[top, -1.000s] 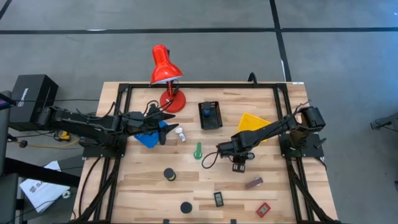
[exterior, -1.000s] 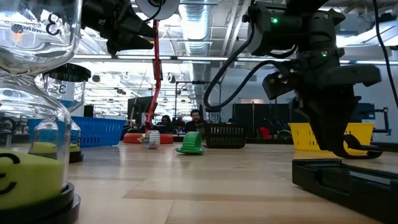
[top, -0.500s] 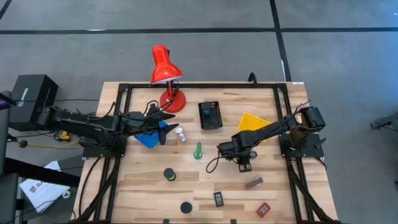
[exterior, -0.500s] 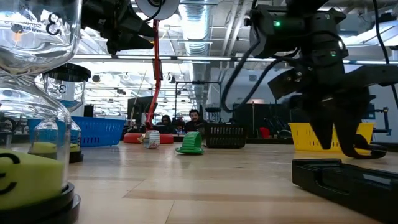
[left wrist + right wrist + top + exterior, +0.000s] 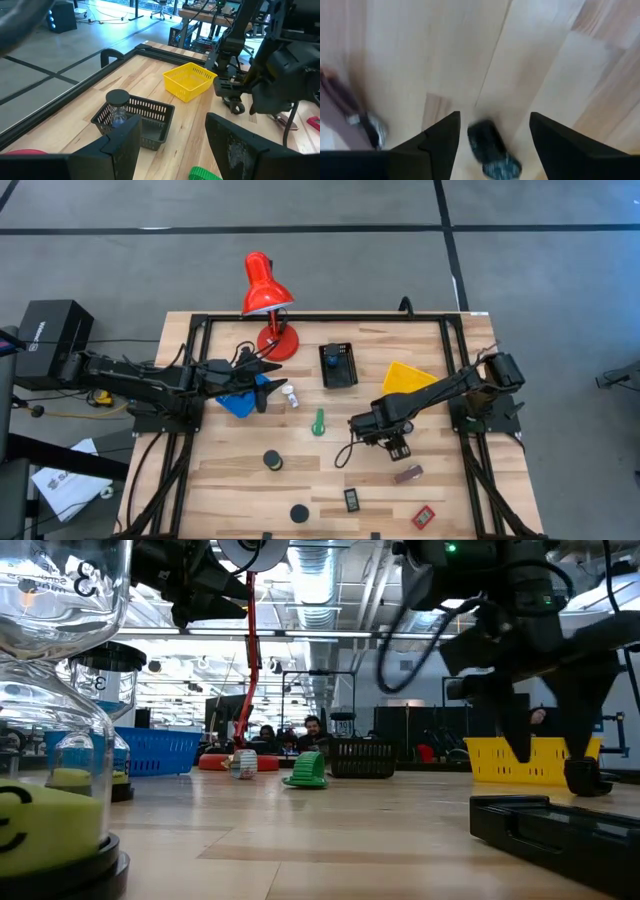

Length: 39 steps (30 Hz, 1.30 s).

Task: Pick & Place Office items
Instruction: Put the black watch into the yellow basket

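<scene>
My right gripper (image 5: 398, 448) points down over the table's right middle, fingers open. A small black item (image 5: 492, 150) lies on the wood between them, apart from both. The brown block (image 5: 407, 474) lies just nearer. Elsewhere on the table lie the green stick (image 5: 319, 422), the white tube (image 5: 290, 395), two black discs (image 5: 272, 461) (image 5: 298, 513), a black rectangular piece (image 5: 352, 500) and the red tag (image 5: 424, 517). My left gripper (image 5: 172, 145) hangs open and empty above the blue bin (image 5: 238, 402).
A black bin (image 5: 339, 365) and a yellow bin (image 5: 405, 380) stand at the far middle and far right. The red desk lamp (image 5: 265, 290) stands at the far edge. A black frame (image 5: 300, 318) runs round the table. Bare wood lies in the near-left part.
My right gripper has rolled about its downward-pointing axis and spread its fingers wider over the small black item. The left arm has kept still.
</scene>
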Each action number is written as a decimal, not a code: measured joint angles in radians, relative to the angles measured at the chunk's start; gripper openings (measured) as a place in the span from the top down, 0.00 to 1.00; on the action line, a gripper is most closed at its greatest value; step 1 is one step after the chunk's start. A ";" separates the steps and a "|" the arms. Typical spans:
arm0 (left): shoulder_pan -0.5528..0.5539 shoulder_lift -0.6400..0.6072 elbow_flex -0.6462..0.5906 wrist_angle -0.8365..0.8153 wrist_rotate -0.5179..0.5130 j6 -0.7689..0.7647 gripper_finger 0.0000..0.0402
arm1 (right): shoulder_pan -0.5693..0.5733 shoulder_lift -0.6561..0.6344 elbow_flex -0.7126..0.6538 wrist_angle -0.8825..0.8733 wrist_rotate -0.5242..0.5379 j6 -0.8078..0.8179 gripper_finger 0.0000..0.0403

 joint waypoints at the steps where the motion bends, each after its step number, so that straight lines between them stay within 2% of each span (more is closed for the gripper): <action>1: 0.000 0.000 0.000 0.000 0.000 0.000 0.47 | 0.006 0.000 0.000 -0.024 0.001 -0.022 0.43; 4: 0.000 0.000 0.000 0.000 0.000 0.000 0.47 | 0.025 0.000 -0.001 -0.083 0.005 -0.085 0.43; 8: 0.000 0.000 0.000 0.000 0.000 0.000 0.47 | 0.042 0.000 -0.001 -0.077 0.015 -0.108 0.43; 13: 0.000 0.000 0.000 0.000 0.000 0.000 0.47 | 0.050 0.000 -0.001 -0.058 0.079 -0.091 0.43; 24: 0.000 0.000 0.000 0.000 0.000 -0.001 0.47 | 0.049 0.015 -0.001 -0.051 0.080 -0.055 0.43; 29: 0.000 0.000 0.000 0.000 0.000 -0.003 0.47 | 0.056 0.018 -0.064 -0.004 0.082 -0.055 0.43; 32: 0.000 0.000 0.000 0.000 0.000 -0.002 0.47 | 0.056 0.016 -0.071 -0.043 0.082 -0.032 0.43; 39: 0.000 0.000 0.000 0.000 0.000 -0.002 0.47 | 0.043 0.017 -0.071 0.051 0.082 -0.003 0.48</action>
